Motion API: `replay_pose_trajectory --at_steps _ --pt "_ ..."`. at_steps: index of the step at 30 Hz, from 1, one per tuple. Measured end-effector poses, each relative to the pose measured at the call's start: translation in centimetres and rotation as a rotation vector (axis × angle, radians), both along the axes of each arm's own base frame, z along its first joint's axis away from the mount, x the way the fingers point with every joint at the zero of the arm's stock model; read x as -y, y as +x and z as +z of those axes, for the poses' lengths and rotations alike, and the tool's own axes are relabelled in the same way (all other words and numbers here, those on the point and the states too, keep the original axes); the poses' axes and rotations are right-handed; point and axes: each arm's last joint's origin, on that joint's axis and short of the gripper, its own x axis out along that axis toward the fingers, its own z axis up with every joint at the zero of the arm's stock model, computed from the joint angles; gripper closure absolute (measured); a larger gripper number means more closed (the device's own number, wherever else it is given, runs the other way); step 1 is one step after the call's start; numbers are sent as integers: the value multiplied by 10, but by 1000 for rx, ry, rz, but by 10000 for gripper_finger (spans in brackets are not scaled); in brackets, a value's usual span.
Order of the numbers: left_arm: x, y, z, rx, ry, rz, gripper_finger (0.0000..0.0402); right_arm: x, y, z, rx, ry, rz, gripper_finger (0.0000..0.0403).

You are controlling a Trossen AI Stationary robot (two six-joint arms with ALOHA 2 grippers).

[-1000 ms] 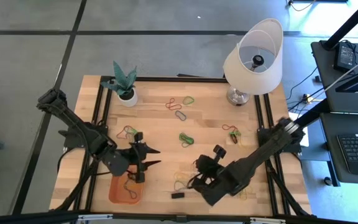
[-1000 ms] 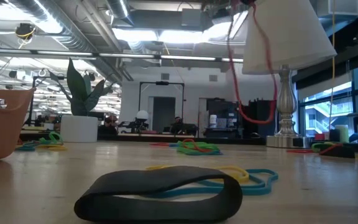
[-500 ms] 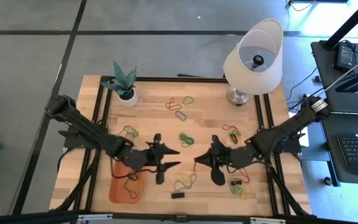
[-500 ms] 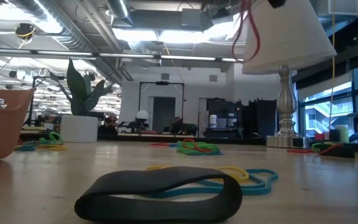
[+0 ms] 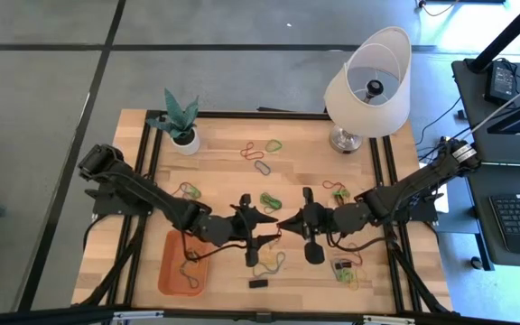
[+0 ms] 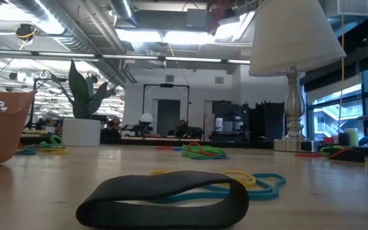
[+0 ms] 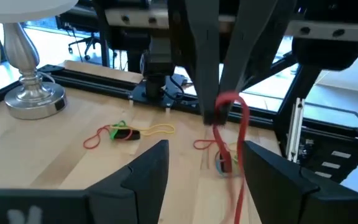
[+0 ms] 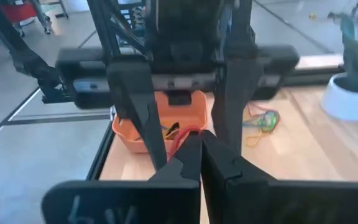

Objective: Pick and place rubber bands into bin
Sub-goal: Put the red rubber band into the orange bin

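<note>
At centre frame our right gripper (image 5: 284, 226), pinched on a red band (image 7: 234, 134), meets the half-open left gripper (image 5: 267, 225). A few bands sit in the bin (image 5: 171, 271) at lower left; most bands (image 5: 270, 200) remain scattered.

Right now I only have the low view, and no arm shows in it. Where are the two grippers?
Observer: In the high view they are mid-table, left gripper facing right gripper tip to tip.
Operator: Is either holding anything?
Observer: The right one's fingers are shut on a red rubber band, which hangs down.
Operator: And the left?
Observer: Its fingers stand open, with that band between them in the left wrist view.
</note>
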Motion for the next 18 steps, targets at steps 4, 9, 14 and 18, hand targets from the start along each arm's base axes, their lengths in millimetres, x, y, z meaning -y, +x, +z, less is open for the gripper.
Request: replay_pose_trajectory --at_steps 4,9,14,18 --pt "-3 3 -4 -5 -32 19 206 0 0 2 9 -2 1 403" --pt "-9 6 -3 -1 -77 15 213 1 1 2 7 -7 -1 403" --pt "-11 8 -4 -9 -95 -30 255 1 1 2 7 -9 -1 403" --pt "-11 8 -4 -14 -83 -48 326 1 1 2 6 -4 -2 403"
